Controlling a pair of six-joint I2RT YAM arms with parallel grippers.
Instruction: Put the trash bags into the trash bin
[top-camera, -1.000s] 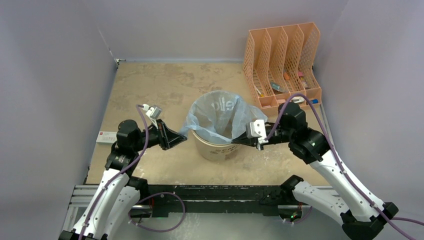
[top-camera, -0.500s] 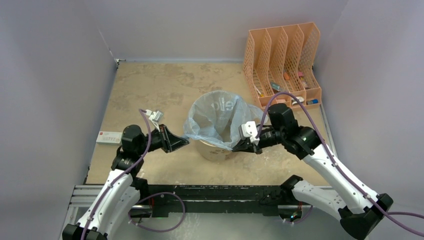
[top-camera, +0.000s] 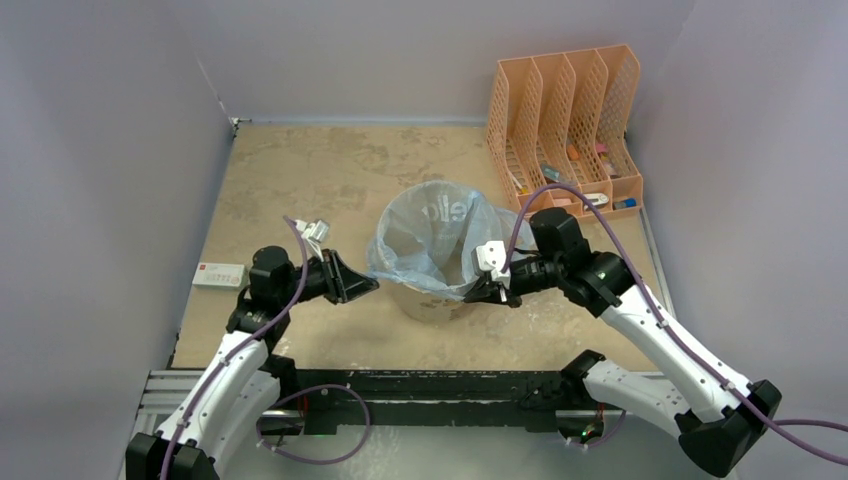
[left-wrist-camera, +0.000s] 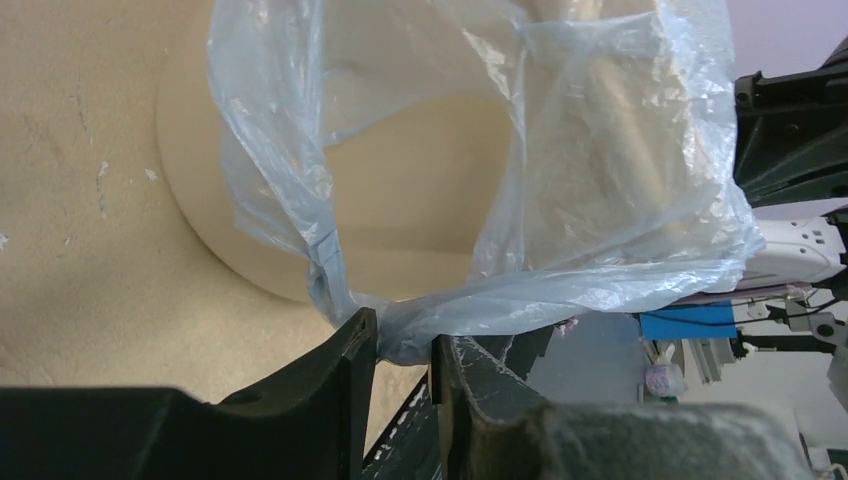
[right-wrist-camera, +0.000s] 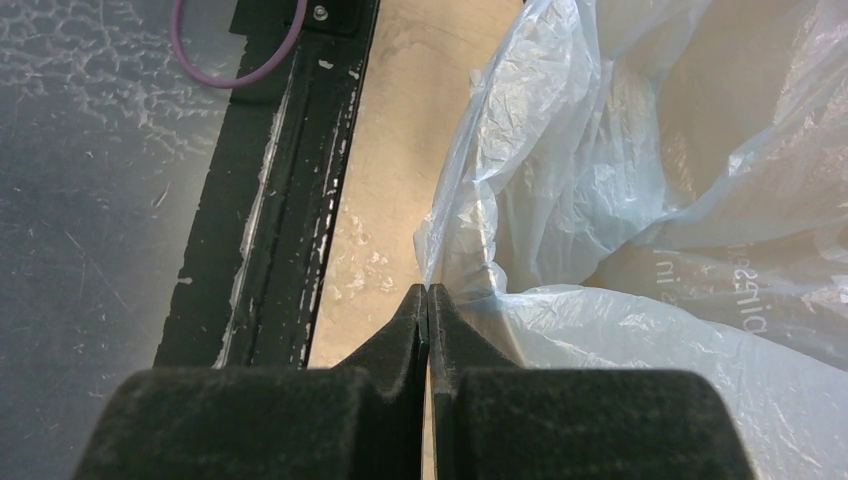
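I see the bin (top-camera: 432, 304) in the middle of the table (top-camera: 300, 180), right in front of both arms. The bag (top-camera: 430, 240) is inside it w/ its mouth wide open. Its top sticks up and hangs out over the rim on the L and R sides. White letters show on the far inside of the bag.

My left fingers (top-camera: 364, 287) are just L of the bin, well above the table. In the L wrist cam they are a little bit apart, w/ a bunched-up bit of the bag's edge squeezed between them. The bag pulls tight from there over to the bin.

My right fingers (right-wrist-camera: 428, 305) are at the R side of the bin, near the front. They are pressed tight together. A thin corner of the bag's edge runs right into the tips, so they pinch it.

Far back on the R is an orange rack (top-camera: 565, 110) w/ small stuff in it, well apart from the bin. A small white box (top-camera: 218, 274) lies at the L edge of the table, near my L arm.
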